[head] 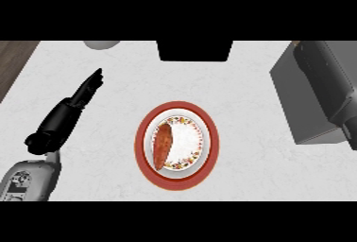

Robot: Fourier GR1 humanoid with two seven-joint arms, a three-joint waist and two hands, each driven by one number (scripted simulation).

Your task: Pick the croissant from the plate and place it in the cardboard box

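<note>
We see our left hand (82, 92) at left, fingers straight, holding nothing; the croissant (163, 143) lies untouched on the plate (199, 142), centre.

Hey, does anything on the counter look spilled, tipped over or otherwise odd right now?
Nothing stands out. The croissant lies on the left part of the plate, nothing is spilled, and the left robot hand hangs open to the left.

You see the reddish-brown croissant (162, 146) lying lengthwise on the left half of the red-rimmed floral plate (202, 156), mid-counter.
</note>
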